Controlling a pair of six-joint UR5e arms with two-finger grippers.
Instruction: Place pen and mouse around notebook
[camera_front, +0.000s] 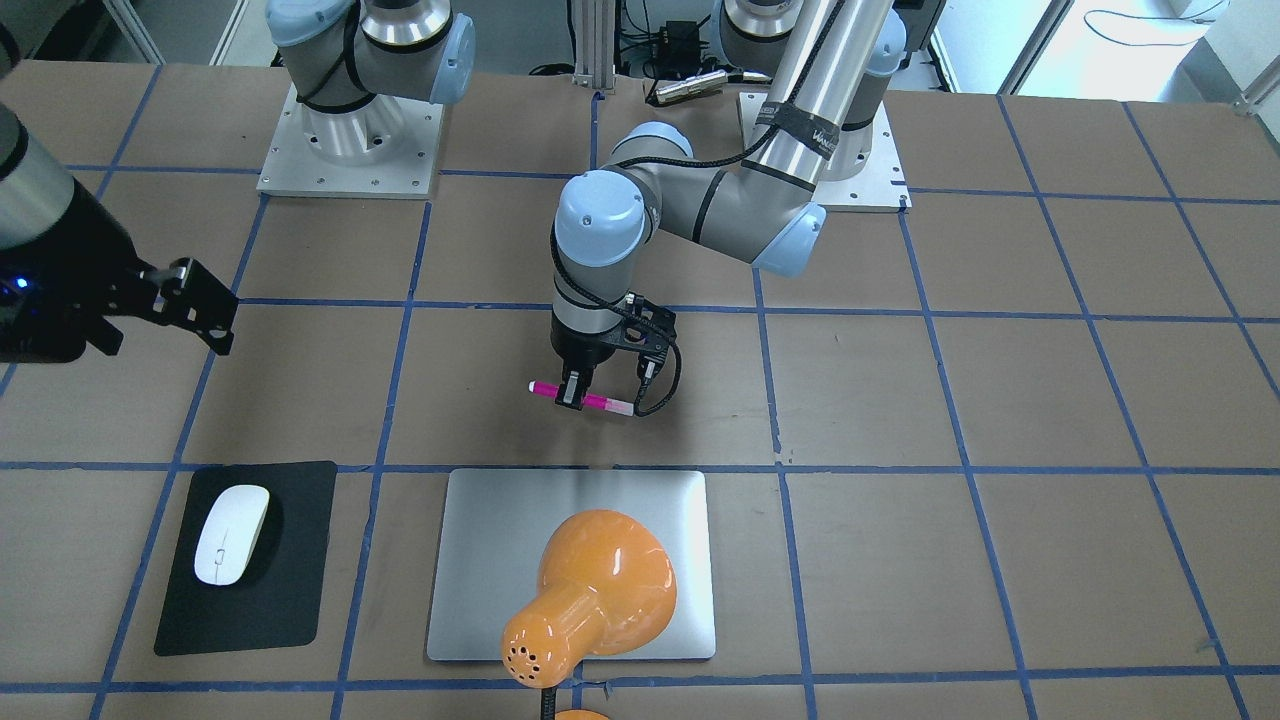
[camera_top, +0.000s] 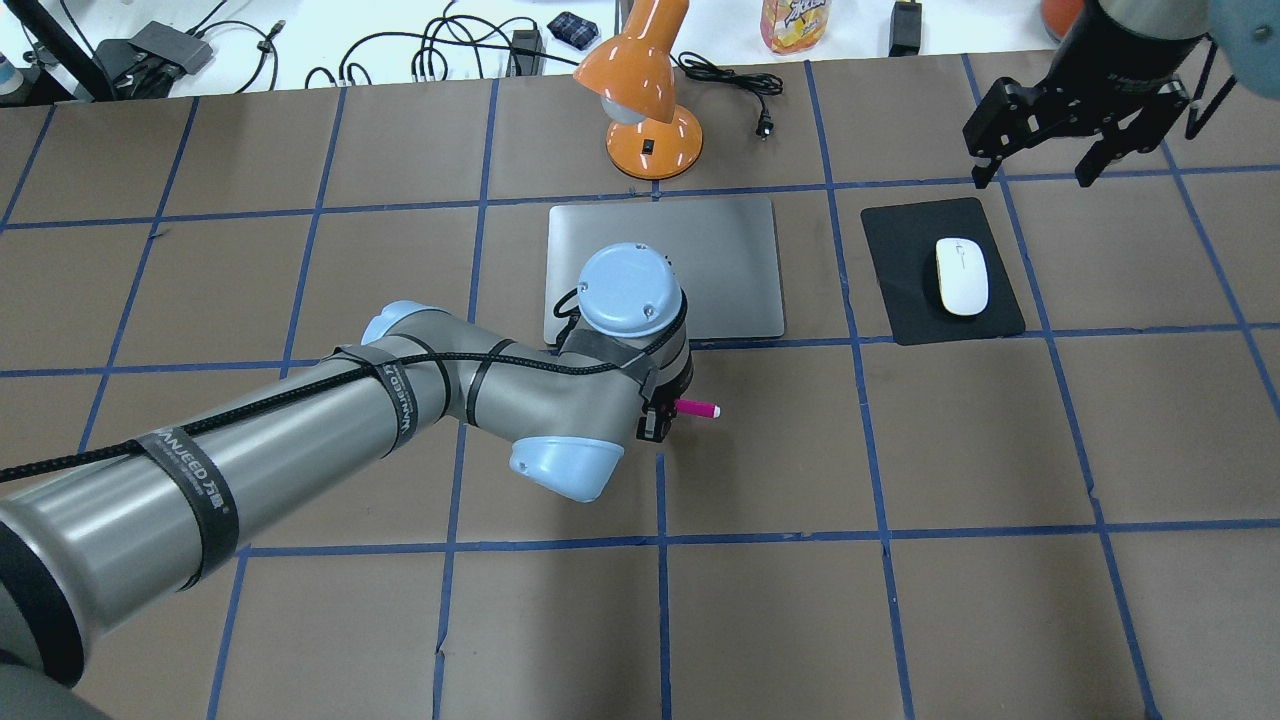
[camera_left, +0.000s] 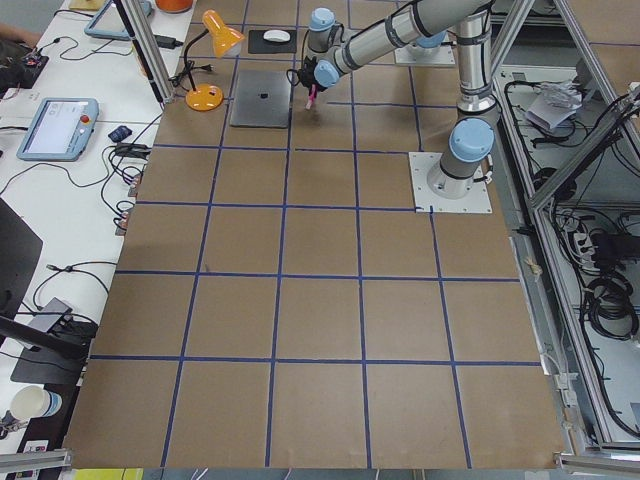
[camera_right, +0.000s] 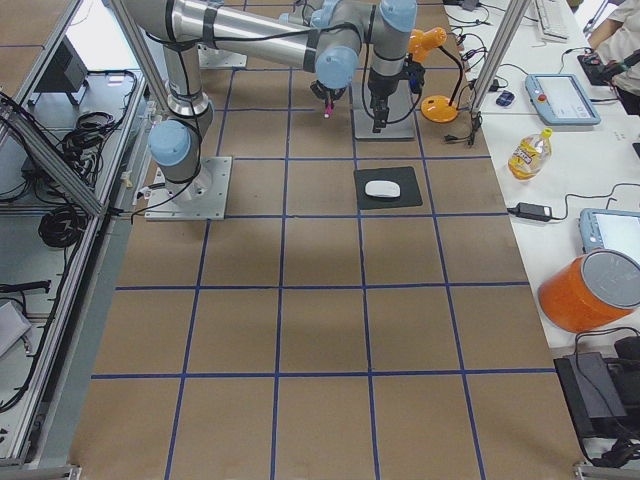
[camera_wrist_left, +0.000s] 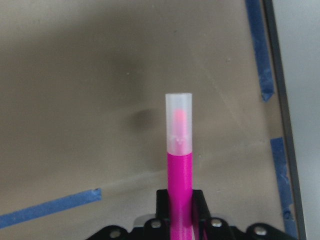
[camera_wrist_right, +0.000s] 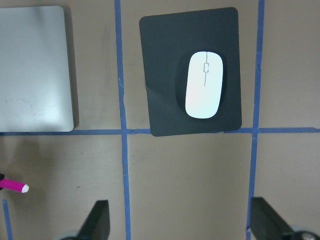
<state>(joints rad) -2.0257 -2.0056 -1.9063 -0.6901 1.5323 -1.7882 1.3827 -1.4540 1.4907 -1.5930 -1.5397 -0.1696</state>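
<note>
The pink pen (camera_front: 602, 402) is held level just above the table, with my left gripper (camera_front: 572, 392) shut on its middle; it hangs near the notebook's edge on the robot's side. In the left wrist view the pen (camera_wrist_left: 179, 165) sticks out forward, pale cap first. The silver-grey notebook (camera_top: 730, 260) lies flat in the centre. The white mouse (camera_top: 961, 276) rests on a black mat (camera_top: 900, 300) beside the notebook. My right gripper (camera_top: 1035, 172) hangs open above the table beyond the mat, holding nothing; its wrist view looks down on the mouse (camera_wrist_right: 204, 84).
An orange desk lamp (camera_top: 650, 110) stands at the notebook's far edge, its shade leaning over the notebook (camera_front: 480, 560) in the front-facing view. Cables, a bottle and tablets lie on the white bench beyond the table. Blue tape lines grid the brown tabletop.
</note>
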